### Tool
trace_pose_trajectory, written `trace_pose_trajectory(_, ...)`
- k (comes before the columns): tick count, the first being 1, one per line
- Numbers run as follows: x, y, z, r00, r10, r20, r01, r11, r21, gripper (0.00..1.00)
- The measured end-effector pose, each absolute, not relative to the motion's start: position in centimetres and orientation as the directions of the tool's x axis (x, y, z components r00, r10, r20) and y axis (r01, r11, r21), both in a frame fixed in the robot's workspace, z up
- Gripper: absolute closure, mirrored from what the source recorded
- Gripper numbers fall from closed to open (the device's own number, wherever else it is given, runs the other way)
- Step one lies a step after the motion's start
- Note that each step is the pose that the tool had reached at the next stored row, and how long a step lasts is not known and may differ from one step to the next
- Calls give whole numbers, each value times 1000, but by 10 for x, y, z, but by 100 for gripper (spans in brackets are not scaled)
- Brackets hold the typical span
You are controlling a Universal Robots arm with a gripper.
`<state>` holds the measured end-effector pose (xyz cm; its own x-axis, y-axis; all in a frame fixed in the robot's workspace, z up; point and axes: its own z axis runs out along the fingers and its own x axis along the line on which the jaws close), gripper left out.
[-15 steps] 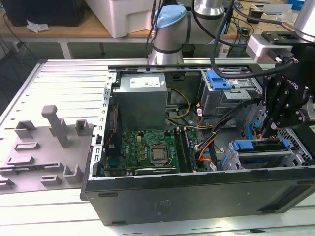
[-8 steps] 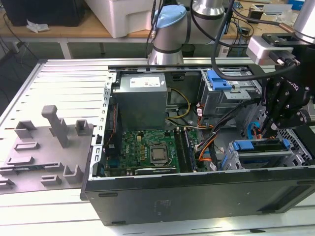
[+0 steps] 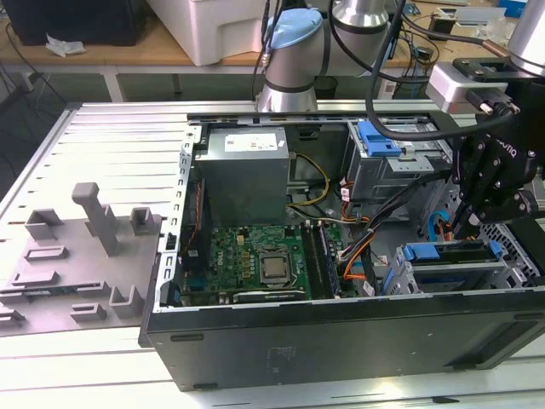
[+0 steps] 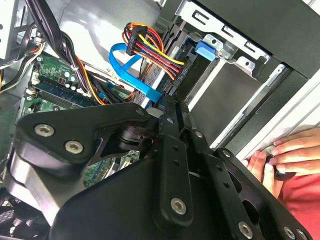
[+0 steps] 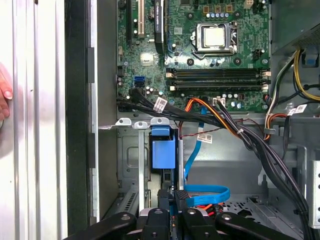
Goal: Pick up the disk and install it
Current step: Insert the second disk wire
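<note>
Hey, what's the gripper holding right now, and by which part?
Cannot tell: the gripper sits at the end of the disk in the drive cage, but a grip isn't visible.

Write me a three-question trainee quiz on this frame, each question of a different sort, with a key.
1. True or false: a side panel closes the computer case.
2. The gripper is nearest to which? A. the power supply B. the disk in the drive cage C. the processor
3. In the second wrist view, what rests beside the case's edge?

Key: 1 false, the case is open. 2 B. 3 a person's hand.
</note>
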<state>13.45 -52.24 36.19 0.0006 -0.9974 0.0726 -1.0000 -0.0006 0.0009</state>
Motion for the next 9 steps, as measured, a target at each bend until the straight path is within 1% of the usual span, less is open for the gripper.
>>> trace_pose_trajectory(9, 135, -522, 361, 14, -997, 73, -1000, -14, -3, 84)
